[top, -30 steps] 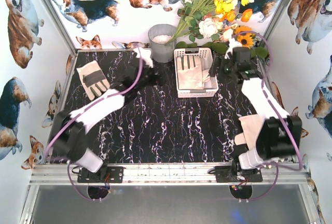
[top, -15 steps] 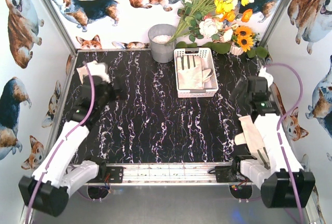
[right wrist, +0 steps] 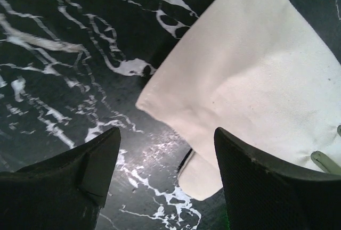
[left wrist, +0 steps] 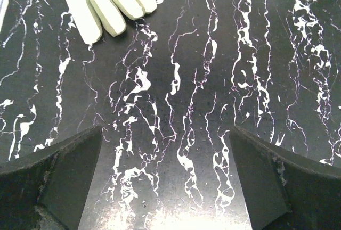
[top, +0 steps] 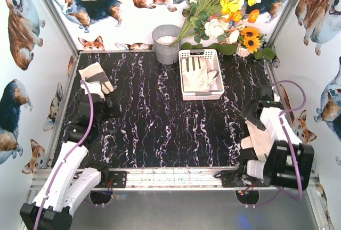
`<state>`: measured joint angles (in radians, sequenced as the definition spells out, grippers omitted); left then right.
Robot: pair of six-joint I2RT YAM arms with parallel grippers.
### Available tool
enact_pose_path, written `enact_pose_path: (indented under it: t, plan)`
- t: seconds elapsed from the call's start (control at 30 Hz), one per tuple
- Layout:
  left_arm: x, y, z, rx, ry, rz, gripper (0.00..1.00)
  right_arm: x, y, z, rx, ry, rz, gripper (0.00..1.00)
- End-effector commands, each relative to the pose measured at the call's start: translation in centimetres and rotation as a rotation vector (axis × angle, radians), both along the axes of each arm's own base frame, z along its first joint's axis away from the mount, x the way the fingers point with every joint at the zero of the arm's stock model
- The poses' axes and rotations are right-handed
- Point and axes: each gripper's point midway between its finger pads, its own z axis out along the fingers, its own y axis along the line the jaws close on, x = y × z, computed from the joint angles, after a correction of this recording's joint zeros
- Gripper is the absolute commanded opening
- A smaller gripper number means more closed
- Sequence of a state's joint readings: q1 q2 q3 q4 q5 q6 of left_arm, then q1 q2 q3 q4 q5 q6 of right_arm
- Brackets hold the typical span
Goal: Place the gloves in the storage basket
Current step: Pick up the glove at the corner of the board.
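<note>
One glove [top: 96,78] with dark grey panels lies flat at the table's far left; its pale fingers [left wrist: 109,3] show at the top of the left wrist view. My left gripper [top: 102,102] [left wrist: 166,145] hovers just on the near side of it, open and empty. A plain white glove [top: 261,137] [right wrist: 250,75] lies near the right arm's base. My right gripper [top: 252,115] [right wrist: 166,145] is open right above its edge, with the glove's thumb between the jaws and not gripped. The white storage basket [top: 184,94] at the back centre holds two gloves [top: 196,74].
A grey metal bucket [top: 166,43] stands just left of the basket, and a bunch of flowers [top: 224,11] leans over the back right corner. Printed walls close the table on three sides. The dark marble top [top: 170,129] stretches between the arms.
My left arm has swung from the table's back centre to the left and pulled back, just short of the panelled glove. My right arm has drawn back from the basket over the white glove.
</note>
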<state>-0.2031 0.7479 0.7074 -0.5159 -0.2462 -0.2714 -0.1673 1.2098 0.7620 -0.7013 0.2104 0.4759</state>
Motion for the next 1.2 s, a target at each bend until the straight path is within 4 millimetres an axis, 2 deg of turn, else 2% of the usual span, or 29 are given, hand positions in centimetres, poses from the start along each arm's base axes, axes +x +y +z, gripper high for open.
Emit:
enact_pose_path:
  t: [0.0, 0.13, 0.3, 0.43, 0.53, 0.67, 0.8, 1.0, 1.1, 1.17]
  plan:
    - [-0.1, 1.3, 1.3, 0.028, -0.055, 0.051, 1.0, 2.2, -1.1, 0.2, 0.007, -0.022, -0.016, 0.73]
    - [-0.1, 1.4, 1.3, 0.03, -0.056, 0.056, 1.0, 2.5, -1.3, -0.9, 0.002, 0.037, 0.005, 0.74]
    - [0.0, 1.4, 1.4, 0.031, -0.059, 0.053, 1.0, 3.0, -2.2, -1.5, -0.008, 0.064, -0.007, 0.65]
    - [-0.1, 1.4, 1.6, 0.031, -0.065, 0.054, 1.0, 3.4, -3.2, -1.5, -0.01, 0.052, -0.042, 0.66]
    - [0.0, 1.4, 1.6, 0.032, -0.065, 0.054, 1.0, 3.6, -3.8, -2.4, 0.019, 0.058, -0.066, 0.66]
    - [0.0, 1.4, 1.5, 0.031, -0.065, 0.052, 1.0, 3.4, -3.3, -3.9, 0.087, 0.11, -0.054, 0.51]
    - [0.0, 1.4, 1.6, 0.033, -0.067, 0.054, 1.0, 3.3, -2.6, -5.2, 0.132, 0.146, -0.035, 0.42]
    - [0.0, 1.4, 1.5, 0.032, -0.065, 0.05, 1.0, 3.4, -0.2, -5.8, 0.25, 0.13, 0.028, 0.01]
    - [0.1, 1.3, 1.5, 0.032, -0.064, 0.046, 1.0, 3.3, 1.6, -5.3, 0.332, 0.092, 0.067, 0.0]
    - [0.1, 1.1, 1.4, 0.028, -0.063, 0.034, 1.0, 3.3, 3.0, -4.3, 0.389, 0.051, 0.097, 0.0]
